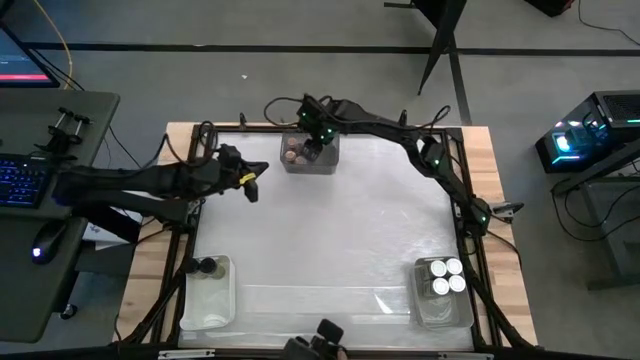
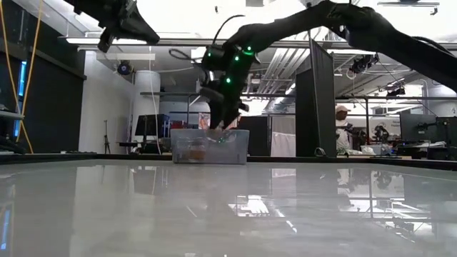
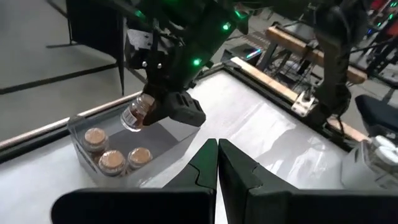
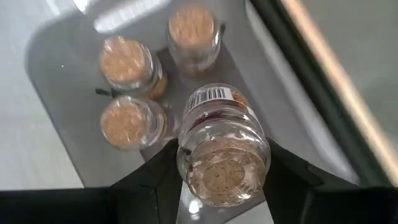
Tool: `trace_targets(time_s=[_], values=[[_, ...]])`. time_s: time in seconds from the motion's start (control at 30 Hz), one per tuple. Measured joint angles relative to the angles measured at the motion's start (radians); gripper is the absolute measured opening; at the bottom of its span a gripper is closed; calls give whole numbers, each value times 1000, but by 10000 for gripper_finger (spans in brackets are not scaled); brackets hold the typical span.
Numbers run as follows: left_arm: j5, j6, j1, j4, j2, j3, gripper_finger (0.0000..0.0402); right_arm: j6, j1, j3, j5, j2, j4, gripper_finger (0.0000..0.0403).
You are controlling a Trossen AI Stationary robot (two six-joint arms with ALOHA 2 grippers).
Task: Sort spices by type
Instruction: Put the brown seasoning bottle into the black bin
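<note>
A: Start with the jar itself?

B: A small clear glass spice jar with a cork-coloured top and a barcode label (image 4: 222,146) is clamped between the fingers of the right pincer (image 3: 163,111), tilted, just above the clear rectangular plastic bin (image 1: 309,165) at the far middle of the surface.

A: What's in that bin?

B: Three more cork-topped glass jars (image 4: 127,121), upright and close together. The held one hangs beside them, over the bare part of the bin floor.

A: And the other arm?

B: The left pincer (image 1: 253,180) hovers above the far left of the surface, jaws pressed together on nothing.

A: Other bins?

B: A second clear bin (image 1: 443,300) at the near right corner carries a cluster of white-lidded jars (image 1: 446,277). A third clear bin (image 1: 207,295) at the near left has two dark-lidded jars (image 1: 207,266) at its far end.

A: The surface?

B: A glossy white tabletop (image 1: 320,240) with a light wooden border, reflecting the ceiling lights.

A: The room?

B: Grey floor, a desk with a lit blue keyboard (image 1: 22,180) to the left, dark partitions, and a person (image 2: 345,132) in the background on the right.
</note>
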Motion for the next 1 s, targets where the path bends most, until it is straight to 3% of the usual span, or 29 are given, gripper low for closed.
trace_targets(time_s=[0.5, 0.67, 1.0], values=[[26, 67, 0, -3, 59, 0, 0, 306, -3, -35, -31, 26, 33, 185], [26, 78, 0, -4, 60, 0, 0, 345, -3, -35, -52, 32, 33, 215], [54, 87, 0, -11, 59, 0, 0, 375, -2, -35, -60, 59, 71, 222]])
